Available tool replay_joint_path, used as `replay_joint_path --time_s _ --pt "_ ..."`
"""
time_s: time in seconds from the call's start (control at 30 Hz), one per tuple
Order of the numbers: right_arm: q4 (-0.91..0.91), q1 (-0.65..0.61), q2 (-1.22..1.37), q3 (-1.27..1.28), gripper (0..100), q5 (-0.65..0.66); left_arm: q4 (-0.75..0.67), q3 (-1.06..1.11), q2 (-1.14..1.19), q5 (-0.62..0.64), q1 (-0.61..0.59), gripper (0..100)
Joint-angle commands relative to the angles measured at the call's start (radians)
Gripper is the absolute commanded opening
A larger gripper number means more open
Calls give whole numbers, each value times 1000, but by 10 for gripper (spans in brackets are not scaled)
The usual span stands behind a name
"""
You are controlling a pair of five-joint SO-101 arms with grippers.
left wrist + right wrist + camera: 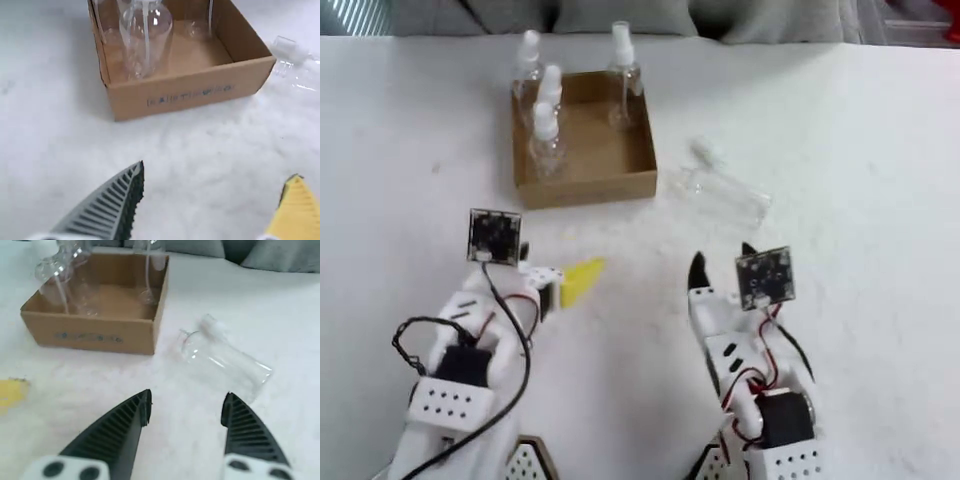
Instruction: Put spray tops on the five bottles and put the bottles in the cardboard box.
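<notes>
The high camera is fixed above the tabletop (840,130), on the robot's side of the cardboard box (585,187), and looks steeply down from a distance. The left wrist camera sits low and close, facing the box's front wall almost squarely past the left claw (216,174). The right wrist camera sits equally low, facing the box obliquely past the right claw (187,396). All three views share the box and the lying bottle (225,360) beside it.

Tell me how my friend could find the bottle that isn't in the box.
Find the cardboard box on the white table. Just to its right is a clear bottle. The four bottles in the box stand up with spray tops; this one lies flat without one.
</notes>
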Motion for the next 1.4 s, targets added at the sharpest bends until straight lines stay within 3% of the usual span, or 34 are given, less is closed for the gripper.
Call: replay_joint_path --time_s 0.0,0.17,0.2,0.57,1.0,1.1,1.37 --pt "10 113 -2 -110 208 11 123 3 -91 23 36 315" --pt "77 171 4 -213 208 15 204 23 -154 20 31 33" --pt "84 173 16 -229 208 18 204 37 -163 18 31 15" --pt "87 177 539 -557 208 35 209 176 -289 17 35 23" --pt "426 176 1294 -1254 208 434 239 178 -312 -25 -21 23" --pt "469 168 1446 -1373 208 488 235 176 -312 -124 -62 23" --pt "503 114 1867 -1674 208 631 239 178 -312 -132 -64 23"
